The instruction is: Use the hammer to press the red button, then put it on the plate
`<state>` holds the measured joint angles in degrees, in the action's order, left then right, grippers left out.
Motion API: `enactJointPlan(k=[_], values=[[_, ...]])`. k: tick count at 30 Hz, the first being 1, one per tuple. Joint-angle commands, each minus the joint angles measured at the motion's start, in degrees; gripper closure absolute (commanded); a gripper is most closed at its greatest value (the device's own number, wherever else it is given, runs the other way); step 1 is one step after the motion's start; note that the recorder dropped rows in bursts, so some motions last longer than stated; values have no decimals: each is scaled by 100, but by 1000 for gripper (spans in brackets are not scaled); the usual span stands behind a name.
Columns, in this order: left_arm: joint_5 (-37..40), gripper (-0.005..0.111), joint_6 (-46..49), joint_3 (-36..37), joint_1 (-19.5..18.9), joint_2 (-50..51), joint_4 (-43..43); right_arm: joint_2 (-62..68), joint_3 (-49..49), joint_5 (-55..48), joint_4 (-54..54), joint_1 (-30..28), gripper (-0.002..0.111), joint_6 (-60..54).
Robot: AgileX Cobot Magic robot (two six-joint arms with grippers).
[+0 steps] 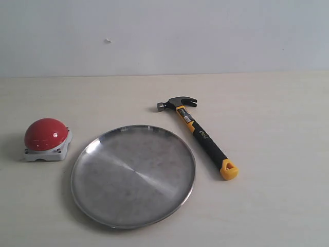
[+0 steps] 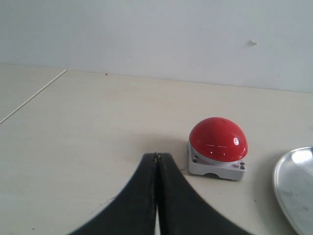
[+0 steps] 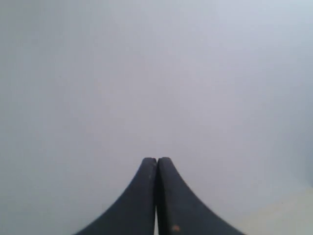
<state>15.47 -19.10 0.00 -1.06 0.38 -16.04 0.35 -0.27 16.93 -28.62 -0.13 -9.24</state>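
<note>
The hammer lies flat on the surface just beside the plate, on its right in the exterior view. The red button sits on the plate's other side. The left end effector, closed and empty, points toward the button, apart from it. The right end effector, also closed and empty, faces a pale wall.
</note>
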Motion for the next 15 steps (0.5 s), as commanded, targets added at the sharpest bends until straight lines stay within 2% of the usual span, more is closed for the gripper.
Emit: enactJointPlan(k=[1, 8, 15], values=[[-14, 107, -18, 0, 23, -38, 27, 120, -390, 400, 387, -35, 108, 551], [-14, 107, -18, 0, 23, -38, 27, 1383, -1618, 188, 789, -35, 108, 600], [-14, 107, -18, 0, 23, -38, 27, 3264, -2902, -743, 827, -35, 108, 600]])
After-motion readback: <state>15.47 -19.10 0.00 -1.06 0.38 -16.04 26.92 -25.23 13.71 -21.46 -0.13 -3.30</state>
